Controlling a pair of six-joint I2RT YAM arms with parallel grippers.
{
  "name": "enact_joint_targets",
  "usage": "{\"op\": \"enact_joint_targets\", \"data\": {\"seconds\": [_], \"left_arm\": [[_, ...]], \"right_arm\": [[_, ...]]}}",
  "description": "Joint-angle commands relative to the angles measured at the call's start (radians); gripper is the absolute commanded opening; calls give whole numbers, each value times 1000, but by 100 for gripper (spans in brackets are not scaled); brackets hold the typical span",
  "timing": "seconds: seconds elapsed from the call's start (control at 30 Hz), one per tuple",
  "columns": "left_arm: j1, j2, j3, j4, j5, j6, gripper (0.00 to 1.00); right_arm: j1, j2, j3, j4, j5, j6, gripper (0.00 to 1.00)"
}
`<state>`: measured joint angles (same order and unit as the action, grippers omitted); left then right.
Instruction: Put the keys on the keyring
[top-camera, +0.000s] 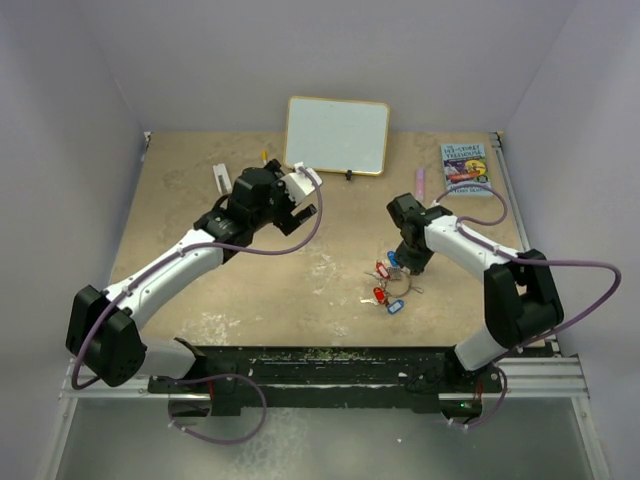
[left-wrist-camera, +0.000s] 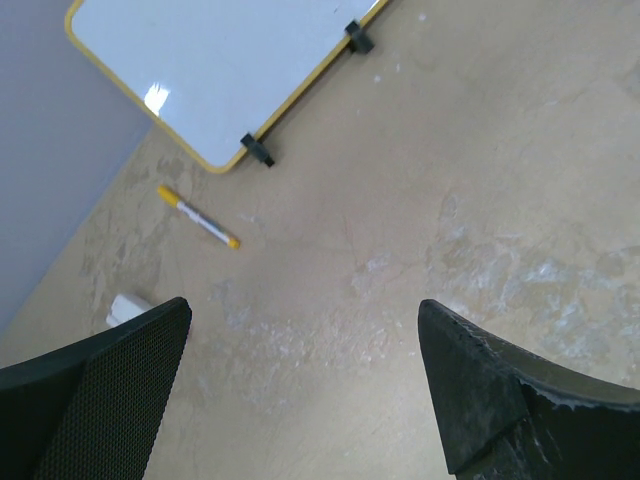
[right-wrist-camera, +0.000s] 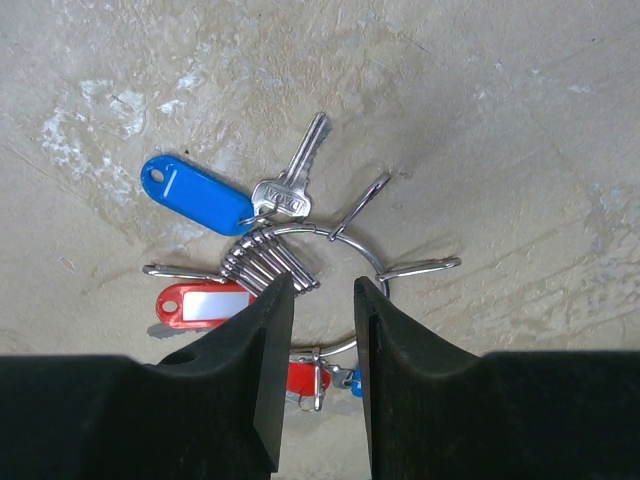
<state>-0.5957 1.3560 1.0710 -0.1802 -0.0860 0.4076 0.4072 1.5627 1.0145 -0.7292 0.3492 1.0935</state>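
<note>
The keyring (right-wrist-camera: 361, 245), a thin silver wire ring, lies flat on the table with a row of metal clips threaded on it. Around it are a silver key (right-wrist-camera: 297, 170) with a blue tag (right-wrist-camera: 195, 195), two red tags (right-wrist-camera: 205, 305) and another blue tag at its near side. In the top view the bunch (top-camera: 387, 285) lies right of centre. My right gripper (right-wrist-camera: 323, 285) hovers just over the ring, its jaws a narrow gap apart with nothing between them. My left gripper (left-wrist-camera: 305, 310) is wide open and empty over bare table at the back left (top-camera: 300, 190).
A yellow-framed whiteboard (top-camera: 337, 135) stands at the back centre. A yellow-capped marker (left-wrist-camera: 198, 216) and a small white object (left-wrist-camera: 128, 308) lie near it. A pink marker (top-camera: 420, 183) and a book (top-camera: 466, 168) lie at the back right.
</note>
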Motion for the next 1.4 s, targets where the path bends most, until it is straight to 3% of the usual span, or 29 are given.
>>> {"op": "enact_joint_targets", "data": {"seconds": [0.0,0.5,1.37], "left_arm": [[-13,1,59,60,169,38,98],[-163,48,-8,198,163,114,98],[-207,108,-14,246,190,125,98]], "right_arm": [[-2,21,17,-22,27,87,35],[-22,45,-19,-49,56,199,35],[-77,98,10,-2,96,185,37]]}}
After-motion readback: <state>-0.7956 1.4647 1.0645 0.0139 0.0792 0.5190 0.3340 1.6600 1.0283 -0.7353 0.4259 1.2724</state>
